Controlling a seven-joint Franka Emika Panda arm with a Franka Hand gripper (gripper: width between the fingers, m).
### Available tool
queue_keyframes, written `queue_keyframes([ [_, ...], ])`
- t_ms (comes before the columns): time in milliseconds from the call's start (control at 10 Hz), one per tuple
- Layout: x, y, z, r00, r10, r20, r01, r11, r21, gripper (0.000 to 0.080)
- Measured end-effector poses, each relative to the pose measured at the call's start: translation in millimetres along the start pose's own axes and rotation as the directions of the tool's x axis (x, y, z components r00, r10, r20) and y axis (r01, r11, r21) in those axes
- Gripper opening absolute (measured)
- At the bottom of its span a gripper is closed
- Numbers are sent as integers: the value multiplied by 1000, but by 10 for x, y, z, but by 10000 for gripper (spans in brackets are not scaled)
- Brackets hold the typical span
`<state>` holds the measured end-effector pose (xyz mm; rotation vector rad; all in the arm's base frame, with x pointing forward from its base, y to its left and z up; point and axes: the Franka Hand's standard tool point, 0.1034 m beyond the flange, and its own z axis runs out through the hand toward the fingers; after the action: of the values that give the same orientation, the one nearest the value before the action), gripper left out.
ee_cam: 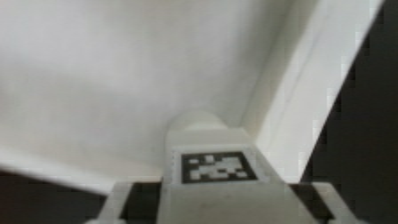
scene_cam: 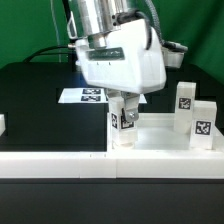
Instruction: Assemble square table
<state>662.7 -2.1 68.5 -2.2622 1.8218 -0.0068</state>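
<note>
Gripper [scene_cam: 124,112] jaws pinch a small white tagged plastic leg [scene_cam: 122,127], upright over the white square plastic tabletop slab [scene_cam: 160,143], near its raised rim. Two more tagged white legs [scene_cam: 194,115] stand upright at the slab's right end. Long white low wall [scene_cam: 60,162] runs along the slab's near edge.

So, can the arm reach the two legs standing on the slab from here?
Probably yes, but not now: the fingers are shut on a leg. The two legs stand upright on the slab with nothing over them.
</note>
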Motion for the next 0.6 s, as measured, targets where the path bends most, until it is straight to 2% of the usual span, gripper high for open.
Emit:
queue_keyframes([
  [200, -19, -9, 8, 995, 95, -5, -95, 995, 1, 288],
  [400, -20, 1, 12, 1000, 27, -4, -27, 1000, -4, 288],
  [500, -30, 8, 21, 998, -62, -4, 62, 998, -8, 512],
  [600, -35, -8, 28, 984, -179, -16, 179, 984, -4, 512],
])
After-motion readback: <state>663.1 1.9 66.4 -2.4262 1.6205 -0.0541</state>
